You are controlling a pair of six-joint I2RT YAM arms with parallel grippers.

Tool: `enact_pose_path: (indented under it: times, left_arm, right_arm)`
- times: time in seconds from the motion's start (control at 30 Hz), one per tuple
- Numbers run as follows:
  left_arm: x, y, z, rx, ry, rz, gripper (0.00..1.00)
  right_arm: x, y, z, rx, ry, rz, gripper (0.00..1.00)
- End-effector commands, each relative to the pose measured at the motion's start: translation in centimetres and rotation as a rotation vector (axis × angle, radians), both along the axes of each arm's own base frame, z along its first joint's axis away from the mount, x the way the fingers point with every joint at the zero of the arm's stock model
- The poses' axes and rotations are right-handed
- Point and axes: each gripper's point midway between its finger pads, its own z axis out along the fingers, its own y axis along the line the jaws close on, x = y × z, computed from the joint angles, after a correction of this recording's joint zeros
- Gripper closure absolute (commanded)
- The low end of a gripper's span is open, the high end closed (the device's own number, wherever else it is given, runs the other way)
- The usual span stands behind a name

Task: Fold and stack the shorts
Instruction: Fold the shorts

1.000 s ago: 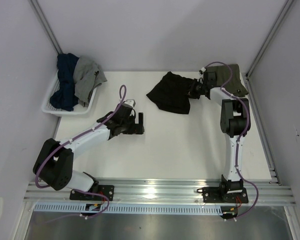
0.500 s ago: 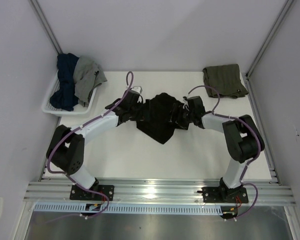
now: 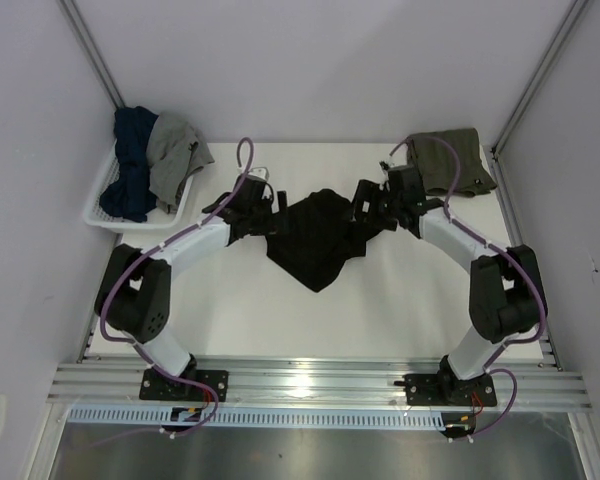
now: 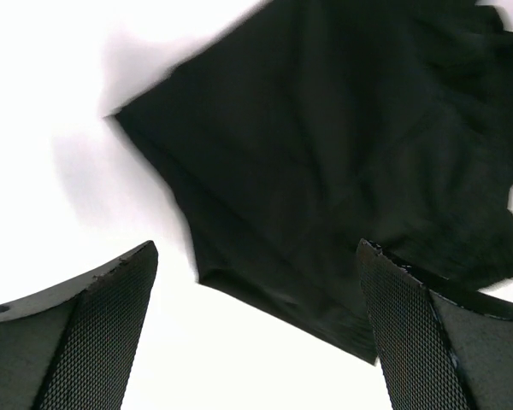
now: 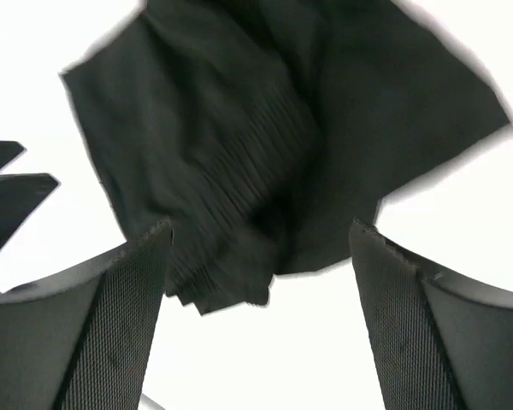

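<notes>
Well, on the top camera I have the black shorts (image 3: 316,236) lying in a loose diamond mid-table (image 3: 400,310). My left gripper (image 3: 260,210) is at their left corner and my right gripper (image 3: 373,207) at their right corner. The olive-green shorts (image 3: 450,160) sit in a compact pile at the far right, well apart, and the white basket (image 3: 110,218) of other clothes is far left.

On the left wrist camera my fingers (image 4: 90,342) stand wide apart and grip nothing, with a black hem just ahead between them.

On the right wrist camera the fingers (image 5: 410,333) are spread too and also empty, with a bunched, ribbed edge of the cloth just ahead.

My worry is that bunching. If I close there I may catch several layers, or only the top one, and the fold would drag crooked. Uneven pulls from the two arms would twist the cloth and trap rumples inside the fold.
</notes>
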Motion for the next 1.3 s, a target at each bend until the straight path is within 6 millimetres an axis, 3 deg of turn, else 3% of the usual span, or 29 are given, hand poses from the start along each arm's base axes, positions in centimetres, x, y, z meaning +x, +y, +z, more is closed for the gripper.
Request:
enact_pose_path:
  times: [0.0, 0.03, 0.07, 0.1, 0.17, 0.2, 0.27, 0.3, 0.33, 0.4, 0.57, 0.83, 1.03, 1.2, 1.27]
  left_arm:
    - [1.7, 1.8, 0.2, -0.094, -0.024, 0.076, 0.01]
    - [1.5, 2.3, 0.3, -0.11, -0.032, 0.097, 0.01]
    - [1.4, 3.1, -0.1, -0.125, -0.028, 0.135, 0.01]
    - [1.5, 3.4, 0.1, -0.14, -0.041, 0.152, 0.01]
    - [1.8, 4.4, 0.7, -0.176, -0.076, 0.193, 0.01]
    - [1.3, 4.6, -0.2, -0.187, -0.063, 0.207, 0.01]
    - [1.9, 5.1, 0.2, -0.22, -0.088, 0.235, 0.01]
    - [1.8, 5.3, -0.2, -0.226, -0.082, 0.242, 0.01]
    - [1.9, 5.0, -0.3, -0.266, -0.084, 0.221, 0.01]
    - [2.5, 4.9, -0.7, -0.304, -0.088, 0.229, 0.01]
    - [3.6, 4.4, -1.5, -0.377, -0.068, 0.23, 0.01]
    - [4.6, 3.8, -2.7, -0.405, -0.045, 0.233, 0.01]
    - [5.2, 3.7, -3.5, -0.404, -0.044, 0.237, 0.08]
    - [5.7, 3.6, -4.7, -0.4, -0.031, 0.242, 0.16]
    - [5.7, 3.5, -5.2, -0.408, -0.034, 0.245, 0.22]
  right_arm:
    - [4.2, 1.4, 5.2, -0.004, -0.177, 0.144, 0.15]
    - [4.6, 1.8, 5.2, 0.006, -0.163, 0.184, 0.16]
    - [5.4, 2.4, 3.7, 0.009, -0.141, 0.239, 0.18]
    - [6.9, 2.9, 5.2, 0.017, -0.18, 0.254, 0.18]
    - [8.1, 3.5, 5.0, 0.033, -0.2, 0.288, 0.19]
    - [9.2, 3.9, 4.5, 0.039, -0.202, 0.3, 0.2]
    - [9.6, 4.6, 3.9, 0.069, -0.185, 0.34, 0.23]
    - [9.9, 4.9, 2.6, 0.074, -0.162, 0.354, 0.23]
    - [10.3, 5.4, 2.9, 0.085, -0.174, 0.368, 0.23]
    - [10.3, 5.9, 1.3, 0.105, -0.134, 0.392, 0.24]
    - [10.1, 7.2, 0.5, 0.172, -0.115, 0.433, 0.25]
    - [10.3, 8.4, 0.8, 0.227, -0.153, 0.466, 0.23]
    - [11.1, 9.1, 1.0, 0.24, -0.173, 0.485, 0.24]
    - [12.0, 9.7, 0.4, 0.263, -0.167, 0.493, 0.32]
    - [12.2, 9.9, 0.5, 0.273, -0.173, 0.496, 0.43]
